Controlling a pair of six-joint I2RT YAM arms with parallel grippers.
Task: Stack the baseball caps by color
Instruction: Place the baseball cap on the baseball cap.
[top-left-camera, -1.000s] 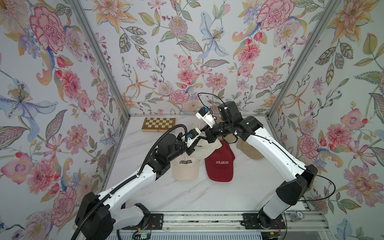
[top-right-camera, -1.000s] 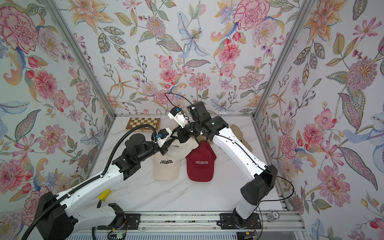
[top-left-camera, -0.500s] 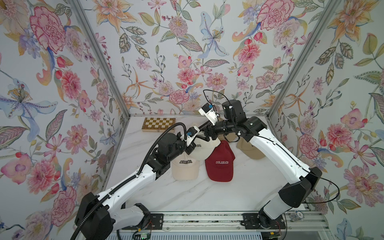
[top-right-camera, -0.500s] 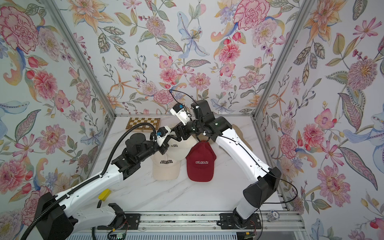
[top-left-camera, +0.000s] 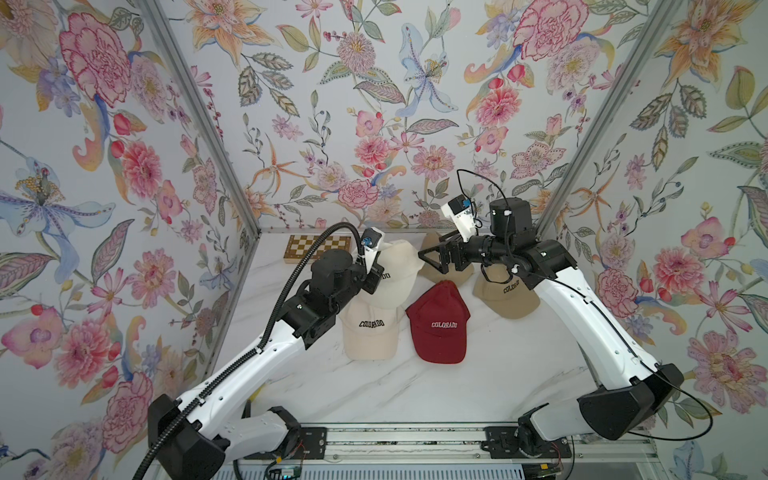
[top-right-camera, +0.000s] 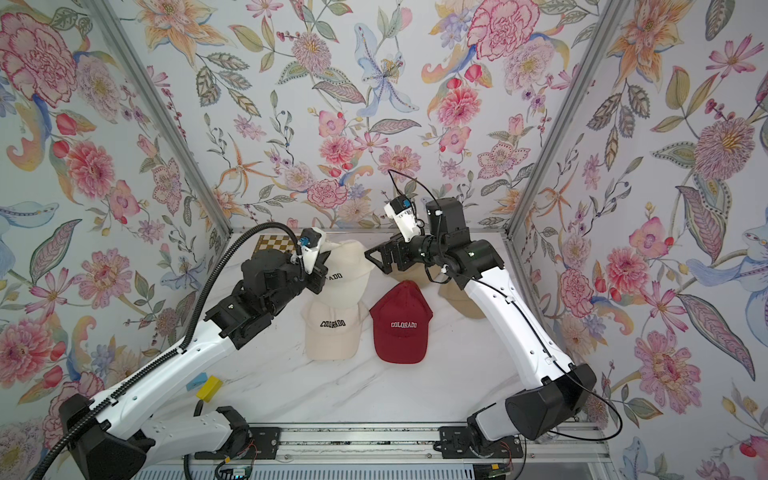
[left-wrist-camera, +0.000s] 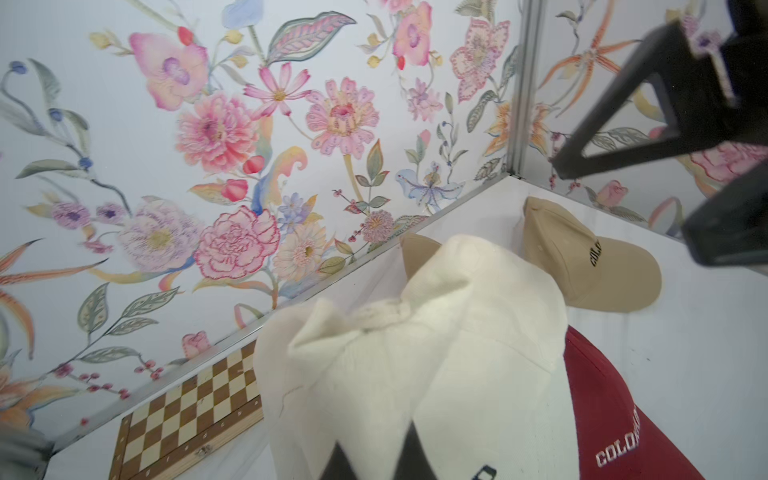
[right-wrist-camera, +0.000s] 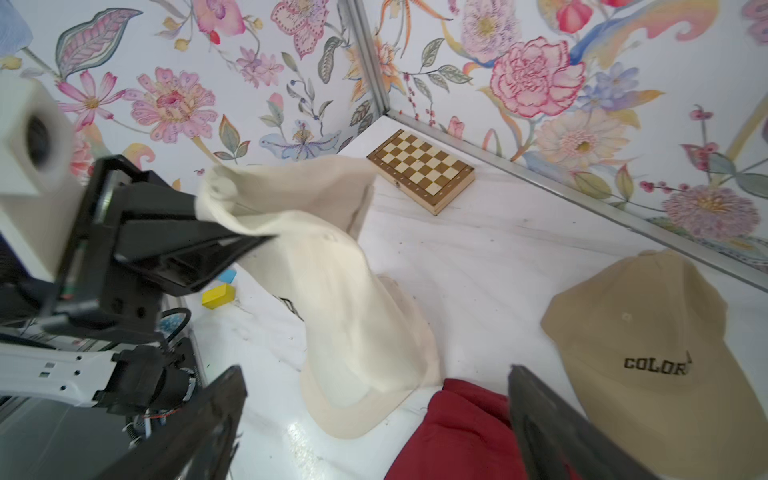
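My left gripper (top-left-camera: 374, 278) is shut on the back of a cream cap (top-left-camera: 395, 270), which hangs just above a second cream cap (top-left-camera: 372, 336) lying on the table. The wrist view shows its fabric (left-wrist-camera: 436, 353) pinched between the fingers. My right gripper (top-left-camera: 432, 259) stands open and empty just right of the held cap, above the table; its wrist view shows wide jaws (right-wrist-camera: 374, 415) over a dark red cap (right-wrist-camera: 461, 432). That red cap (top-left-camera: 440, 328) lies beside the lower cream cap. One tan cap (top-left-camera: 505, 295) lies under my right forearm, another (top-left-camera: 430, 245) behind the gripper.
A checkered chessboard (top-left-camera: 307, 247) lies at the back left by the wall. A yellow block (top-right-camera: 209, 386) and a small blue piece lie near the left arm's base. Flowered walls close in the left, back and right sides.
My right gripper has opened, let go of the cream cap and drawn back to the right. My left gripper has shut on that cap and holds it alone.
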